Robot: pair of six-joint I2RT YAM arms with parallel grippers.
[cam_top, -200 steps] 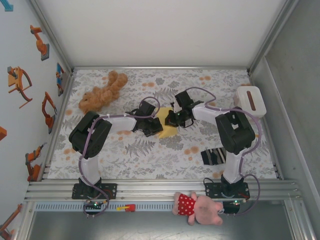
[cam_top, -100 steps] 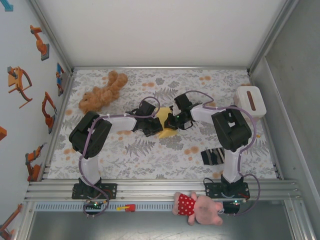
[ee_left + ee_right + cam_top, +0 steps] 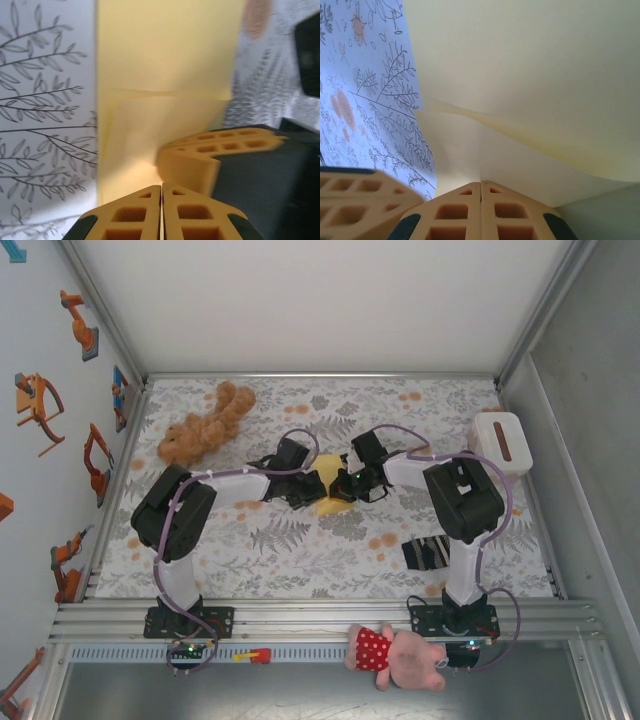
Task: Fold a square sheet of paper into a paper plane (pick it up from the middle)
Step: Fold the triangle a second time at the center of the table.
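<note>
Since a second ago the right pincer (image 3: 481, 192) has been drawn in toward the left pincer (image 3: 161, 192), and the left elbow has been swung outward. Both pincers are pressed together, each apparently pinching an edge of the sheet (image 3: 165, 65), and their fingers are almost touching. The sheet is held at the middle of the bench (image 3: 300, 550), partly lifted off the cloth, and a crease is seen across it in both wrist views.

A fold is judged to be in hand, with the plane not yet formed. For a clean result, both pinches should be kept firm and moved together, since thin paper is easily torn if pulled apart or buckled if pushed inward. The loose flap should be lined up edge to edge before it is laid flat, and the crease should then be pressed against the bench.

At the near edge a pink plush toy (image 3: 400, 655) is seen lying on the metal rail (image 3: 300, 615). The bench is covered with a grey leaf-patterned cloth. A striped sock (image 3: 425, 552) is found right of centre. Farther back lie a teddy (image 3: 205, 423) on the left and a white box (image 3: 502, 440) on the right. The space is closed in by pale walls, the left one (image 3: 40, 490) decorated with orange robot-arm pictures.
</note>
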